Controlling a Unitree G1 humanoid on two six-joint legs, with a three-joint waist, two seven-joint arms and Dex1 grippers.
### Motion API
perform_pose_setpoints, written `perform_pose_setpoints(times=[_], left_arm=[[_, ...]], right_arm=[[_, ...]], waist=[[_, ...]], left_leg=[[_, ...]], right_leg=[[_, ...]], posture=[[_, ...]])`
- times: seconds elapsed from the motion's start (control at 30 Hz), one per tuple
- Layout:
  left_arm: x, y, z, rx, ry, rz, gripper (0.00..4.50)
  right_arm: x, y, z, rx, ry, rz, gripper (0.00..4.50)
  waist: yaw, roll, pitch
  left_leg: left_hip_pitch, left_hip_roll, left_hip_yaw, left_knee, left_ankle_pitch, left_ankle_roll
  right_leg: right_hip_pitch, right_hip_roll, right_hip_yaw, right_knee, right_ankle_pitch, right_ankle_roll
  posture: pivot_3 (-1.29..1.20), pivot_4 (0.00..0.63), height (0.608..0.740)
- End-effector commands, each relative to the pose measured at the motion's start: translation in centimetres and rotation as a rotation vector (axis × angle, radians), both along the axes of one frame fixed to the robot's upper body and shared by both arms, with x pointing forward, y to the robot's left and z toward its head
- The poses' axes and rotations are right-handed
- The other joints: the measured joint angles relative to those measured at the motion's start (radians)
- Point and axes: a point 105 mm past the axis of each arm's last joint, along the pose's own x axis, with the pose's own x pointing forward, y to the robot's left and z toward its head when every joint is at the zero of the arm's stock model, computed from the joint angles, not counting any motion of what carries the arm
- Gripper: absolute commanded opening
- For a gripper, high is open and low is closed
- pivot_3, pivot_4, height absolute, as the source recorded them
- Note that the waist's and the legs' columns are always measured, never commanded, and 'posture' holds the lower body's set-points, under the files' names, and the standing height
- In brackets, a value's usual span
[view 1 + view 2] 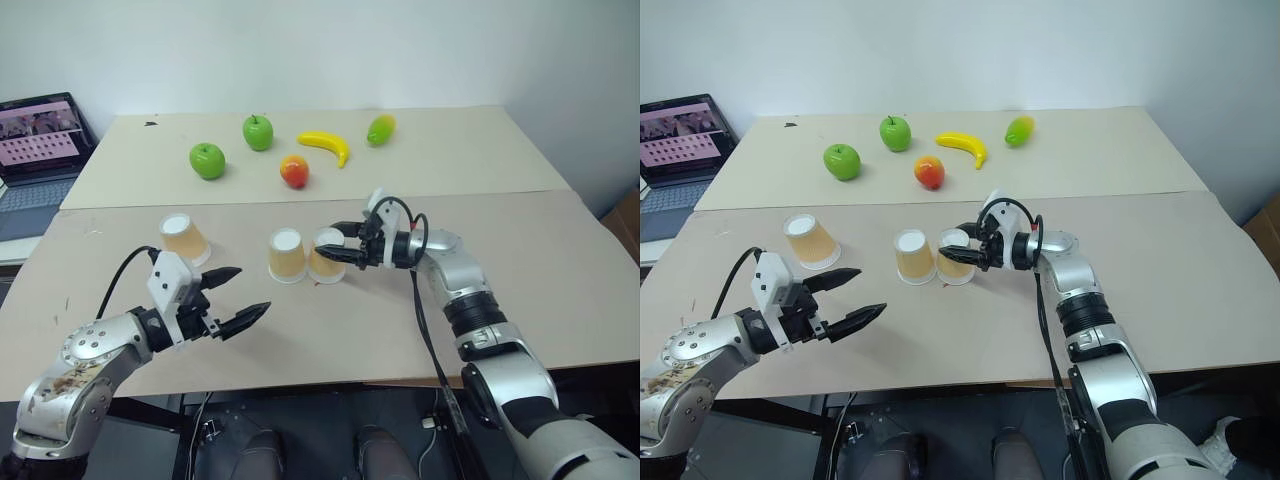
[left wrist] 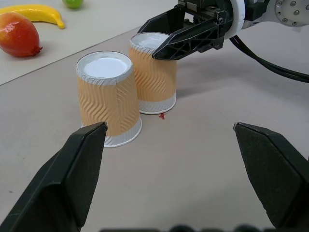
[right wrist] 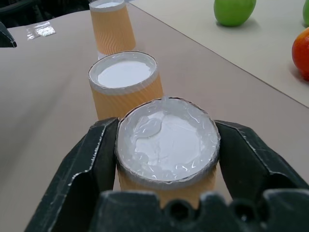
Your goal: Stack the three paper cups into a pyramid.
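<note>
Three paper cups stand upside down on the beige table (image 1: 560, 250). One cup (image 1: 185, 238) is apart at the left. The middle cup (image 1: 286, 255) and the right cup (image 1: 328, 264) stand side by side, almost touching. My right gripper (image 1: 324, 243) reaches in level from the right, and its fingers lie against both sides of the right cup's upper part (image 3: 166, 140). That cup's rim rests on the table. My left gripper (image 1: 253, 289) hovers open and empty near the front left, pointing toward the two cups.
On the farther tabletop lie two green apples (image 1: 207, 160) (image 1: 258, 132), a red-orange fruit (image 1: 294, 172), a banana (image 1: 327, 146) and a green-yellow mango (image 1: 381, 129). An open laptop (image 1: 40, 140) sits off the left edge.
</note>
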Motion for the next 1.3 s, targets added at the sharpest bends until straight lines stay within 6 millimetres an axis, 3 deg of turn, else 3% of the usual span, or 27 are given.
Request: perform_pose_setpoints(times=[0.03,0.37,0.47,0.57,0.67,0.8,1.1,1.3], left_arm=[[-0.1,-0.2,1.0,0.003,-0.046,-0.008,4.50],[0.1,0.1,0.5,-0.024,-0.063,0.070,4.50],[1.6,1.7,1.3,-0.080,-0.209,0.361,4.50],[2.2,4.6,1.0,-0.093,-0.294,0.715,4.50],[2.0,6.5,-0.8,-0.060,-0.300,0.953,4.50],[3.2,7.7,-2.2,-0.039,-0.281,1.040,4.50],[9.9,9.2,-1.5,-0.011,-0.270,0.883,4.50],[11.8,8.5,-1.3,-0.067,-0.221,0.789,4.50]], right_arm=[[-0.2,0.1,1.8,0.025,-0.056,0.019,4.47],[-3.5,-0.8,6.2,0.136,-0.122,0.073,4.47],[-4.4,-2.3,9.1,0.231,-0.152,0.021,4.47],[-4.6,-3.7,10.3,0.284,-0.161,-0.061,4.47],[-4.7,-5.0,9.7,0.272,-0.148,-0.146,4.47],[-5.2,-6.4,8.6,0.247,-0.120,-0.211,4.47],[-6.4,-8.1,5.8,0.178,-0.054,-0.257,4.47],[-6.6,-8.5,6.0,0.195,-0.066,-0.294,4.47]], waist=[[0.000,0.000,0.000],[0.002,0.000,0.000],[0.006,0.000,0.000],[0.018,-0.001,0.000],[0.023,-0.004,-0.002],[0.026,-0.004,-0.002],[0.036,-0.005,-0.002],[0.032,-0.005,-0.002]], left_leg=[[-0.001,0.000,0.000,0.000,0.000,0.000],[-0.001,0.000,0.000,0.000,0.000,0.000],[-0.001,0.000,0.000,0.000,0.000,0.000],[-0.002,0.000,0.000,0.000,0.000,0.000],[-0.001,-0.001,-0.001,0.000,0.000,0.000],[-0.002,-0.001,0.000,0.001,0.000,0.000],[-0.003,-0.002,0.000,0.001,0.000,0.000],[-0.003,-0.002,-0.001,0.001,0.000,0.000]], right_leg=[[0.000,0.000,0.000,0.000,0.000,0.000],[-0.001,0.000,0.000,0.000,0.000,0.000],[-0.001,-0.001,0.000,0.000,0.000,0.000],[-0.001,-0.001,0.000,-0.001,0.000,0.000],[0.000,-0.001,0.000,-0.001,0.000,0.000],[0.000,-0.002,0.000,-0.001,0.000,0.000],[0.000,-0.001,-0.002,-0.002,0.000,0.000],[0.000,-0.001,-0.001,-0.002,0.000,0.000]], posture=[[0.00,0.150,0.732],[0.00,0.150,0.732],[0.00,0.150,0.732],[0.00,0.150,0.732],[0.00,0.150,0.732],[0.00,0.150,0.732],[0.00,0.150,0.732],[0.00,0.150,0.732]])
